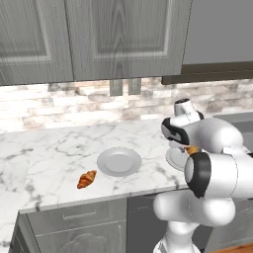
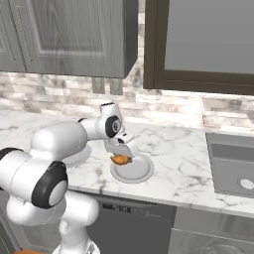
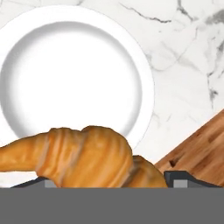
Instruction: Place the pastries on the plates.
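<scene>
Even, bright, diffuse rendered light, soft shadow under the cabinets (image 1: 94, 39), faint shading inside the plate (image 3: 70, 83) toward 9 o'clock, slightly soft, pixelated detail, no glare

Arm: we see a glossy white rounded-segment robot arm (image 1: 217, 168), lower right of frame.
Joints: we note black bands.

You see one golden croissant (image 1: 87, 179) lying on the counter just beside the left plate (image 1: 119, 161); the other croissant (image 2: 119, 159) hangs above the right plate (image 2: 132, 169).
</scene>
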Controlling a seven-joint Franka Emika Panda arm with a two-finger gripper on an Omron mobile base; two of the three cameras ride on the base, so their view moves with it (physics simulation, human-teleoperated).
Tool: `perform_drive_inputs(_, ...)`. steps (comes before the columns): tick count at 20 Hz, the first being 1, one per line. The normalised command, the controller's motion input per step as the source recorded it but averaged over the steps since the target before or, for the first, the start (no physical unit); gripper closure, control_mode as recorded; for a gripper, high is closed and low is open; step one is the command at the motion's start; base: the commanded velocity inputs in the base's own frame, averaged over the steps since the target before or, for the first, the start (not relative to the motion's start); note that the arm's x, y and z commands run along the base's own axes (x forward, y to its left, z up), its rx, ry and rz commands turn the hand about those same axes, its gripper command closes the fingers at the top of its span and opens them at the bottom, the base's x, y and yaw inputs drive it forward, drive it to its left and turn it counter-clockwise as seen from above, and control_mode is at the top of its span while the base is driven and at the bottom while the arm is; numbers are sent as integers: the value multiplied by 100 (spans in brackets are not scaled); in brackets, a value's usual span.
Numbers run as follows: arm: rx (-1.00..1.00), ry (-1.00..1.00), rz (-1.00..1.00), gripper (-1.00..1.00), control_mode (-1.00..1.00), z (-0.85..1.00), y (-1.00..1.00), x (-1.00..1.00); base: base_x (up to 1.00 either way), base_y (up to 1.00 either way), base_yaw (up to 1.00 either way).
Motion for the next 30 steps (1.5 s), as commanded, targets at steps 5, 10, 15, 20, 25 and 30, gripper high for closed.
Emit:
perform_drive_inputs(5, 0, 0, -5, 100, -100, -19, -24, 13, 0, 0, 0)
perform_drive_inputs(10, 0, 0, -5, 100, -100, -14, -3, 25, 0, 0, 0)
perform_drive_inputs(15, 0, 0, -3, 100, -100, -14, 0, 33, 0, 0, 0)
perform_drive_inputs(20, 0, 0, -2, 100, -100, -14, 0, 28, 0, 0, 0)
perform_drive_inputs(25, 0, 0, 0, 100, -100, -10, 0, -1, 0, 0, 0)
perform_drive_inputs(30, 0, 0, -2, -100, -100, 0, 0, -13, 0, 0, 0)
